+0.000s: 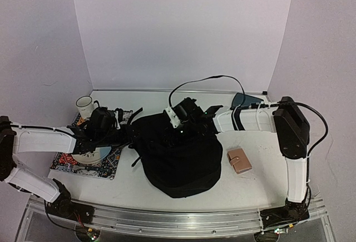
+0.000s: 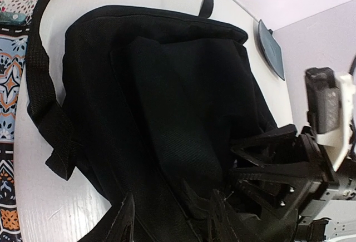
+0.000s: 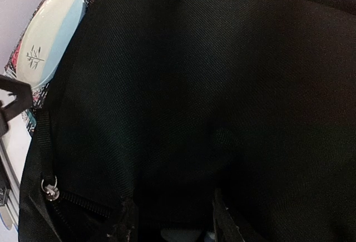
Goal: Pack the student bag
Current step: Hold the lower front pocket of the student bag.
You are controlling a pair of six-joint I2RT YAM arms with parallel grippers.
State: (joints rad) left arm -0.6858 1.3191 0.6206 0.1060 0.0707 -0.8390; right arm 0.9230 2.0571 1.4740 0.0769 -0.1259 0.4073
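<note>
Top view, bag: student bag [image 1: 179,158] lies slumped mid-table, between the two arms. No opening shows from above.
Top view, grippers: left gripper [image 1: 123,132] is at the bag's left edge. Right gripper [image 1: 177,131] is over its far upper part.
Top view, surroundings: mug [image 1: 84,105], patterned mat [image 1: 105,167] and pale plate [image 1: 92,154] sit to the left. Tan wallet [image 1: 240,160] is just right of the bag, blue-grey tray [image 1: 247,100] behind it.
Left wrist, gripper: left gripper [image 2: 172,222] has its fingers spread wide, with black fabric between them and nothing clamped.
Left wrist, bag: a strap [image 2: 41,100] trails loose on the left side.
Right wrist, gripper: right gripper [image 3: 173,220] is likewise parted over the fabric, with no grasp visible.
Right wrist, detail: zipper pull [image 3: 51,189] shows at lower left, with the zipper apparently closed there.
Risk, fabric: soft cloth may bunch or slip from a pinch, so the bag drags instead of opening.
Risk, crowding: both grippers work close together and could collide.
Risk, strap: the loose strap could snag the left fingers or sweep the plate.
Writing: none legible. The plate bears only a small sprig motif.
</note>
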